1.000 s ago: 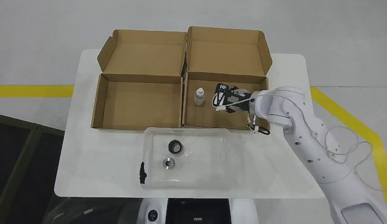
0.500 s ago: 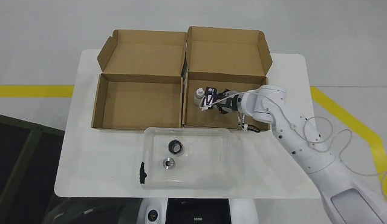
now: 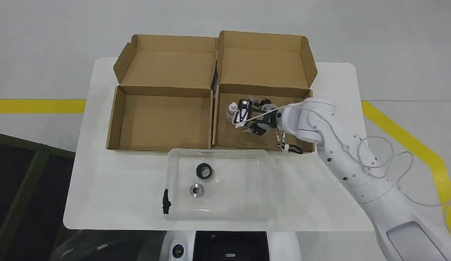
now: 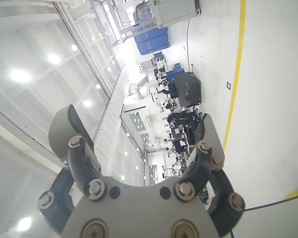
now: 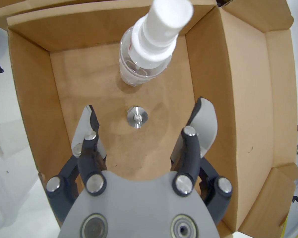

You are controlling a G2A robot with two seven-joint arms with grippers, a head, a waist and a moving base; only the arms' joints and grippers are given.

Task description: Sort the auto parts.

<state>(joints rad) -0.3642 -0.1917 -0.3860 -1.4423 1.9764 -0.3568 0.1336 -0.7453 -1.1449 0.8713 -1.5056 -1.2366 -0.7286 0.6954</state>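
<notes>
From above, a white table (image 3: 99, 183) carries two open brown boxes side by side, the left box (image 3: 161, 122) and the right box (image 3: 289, 90). The right arm reaches over the right box, and the right gripper (image 3: 244, 113) is held above it, just beside a small bottle (image 3: 232, 111) that stands upright near the wall next to the left box. In front of the boxes sits a clear tray (image 3: 243, 204). A black ring (image 3: 204, 169) and a silver piece (image 3: 196, 190) lie in the tray, near each other but apart. A little black bit (image 3: 166, 202) sits at the tray's outer edge. In the left wrist view, the left gripper (image 4: 137, 115) points out at a big bright room with a yellow line (image 4: 234, 75) on the floor. Its fingers are wide apart and hold nothing. In the right wrist view, the right gripper is spread wide too and holds nothing. A shiny metal part (image 5: 137, 119) sits on the floor of the right box, between the two fingers and touching neither. The bottle, with its white cap, stands just past this part
</notes>
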